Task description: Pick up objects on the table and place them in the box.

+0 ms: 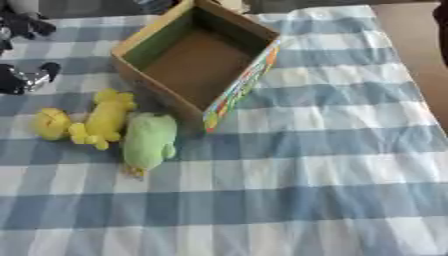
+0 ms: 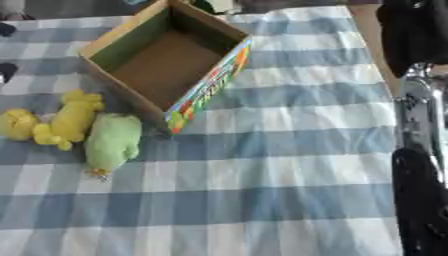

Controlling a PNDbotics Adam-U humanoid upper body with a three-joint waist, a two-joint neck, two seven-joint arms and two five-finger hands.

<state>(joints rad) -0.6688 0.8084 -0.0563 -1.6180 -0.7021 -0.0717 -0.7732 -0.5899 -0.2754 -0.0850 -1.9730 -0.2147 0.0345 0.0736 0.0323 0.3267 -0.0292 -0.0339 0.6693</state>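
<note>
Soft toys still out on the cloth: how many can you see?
3, all left of the box, none inside it: a small round yellow toy farthest left, a long yellow toy beside it, and a green toy nearest the box. The box interior looks empty.

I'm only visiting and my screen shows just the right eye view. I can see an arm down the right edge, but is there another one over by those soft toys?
Observer: Yes. The left eye view shows the left hand at the left edge of the checked cloth. It is black with silver parts.
Operator: Is it touching the toys?
Observer: No. It sits on the far side of the round yellow toy, apart from it, with bare cloth between them.
</note>
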